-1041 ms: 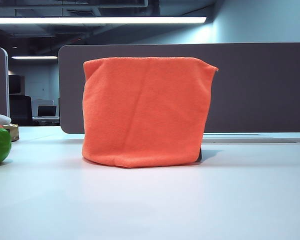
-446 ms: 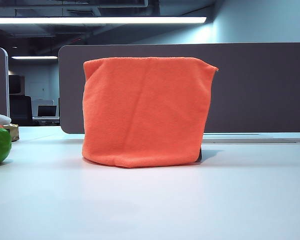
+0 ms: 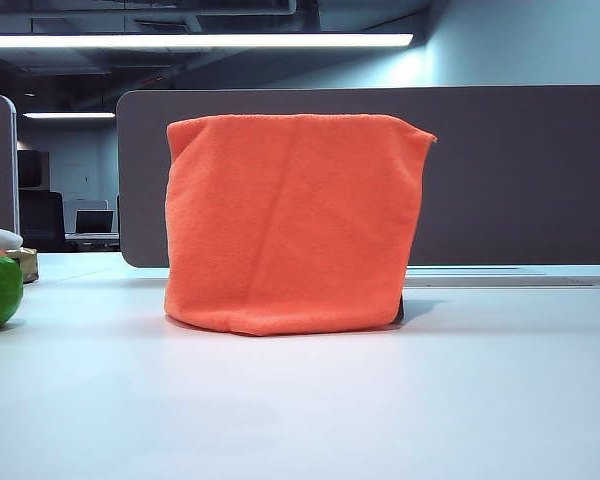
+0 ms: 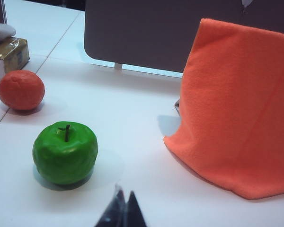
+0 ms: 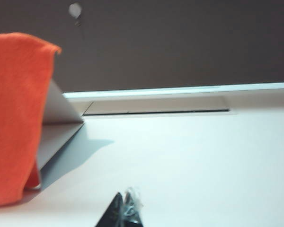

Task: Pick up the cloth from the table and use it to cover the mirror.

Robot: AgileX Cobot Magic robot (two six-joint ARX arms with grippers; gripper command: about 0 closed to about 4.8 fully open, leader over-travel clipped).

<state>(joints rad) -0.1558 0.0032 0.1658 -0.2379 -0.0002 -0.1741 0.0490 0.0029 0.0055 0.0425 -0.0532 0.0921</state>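
Low exterior camera faces cloth [image 3: 290, 222] frontally; wrist cameras flank it, seemingly nearer.

The orange cloth [image 5: 14, 118] hangs over the mirror [image 5: 59, 127], and the mirror's grey side leans on the white table [image 5: 194, 165]. The right gripper [image 5: 124, 213], at 6 o'clock, is pinched closed and holds nothing. A dark wall panel [image 5: 180, 42] stands behind, at 12 o'clock.

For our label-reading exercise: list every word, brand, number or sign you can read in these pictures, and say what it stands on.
None can be read.
Gold-wrapped box behind the orange fruit: any print is too blurred to read.
Orange cloth draped over the mirror, green apple, grey partition, white table: no text.
Left gripper and right gripper, both shut above the table: no markings visible.
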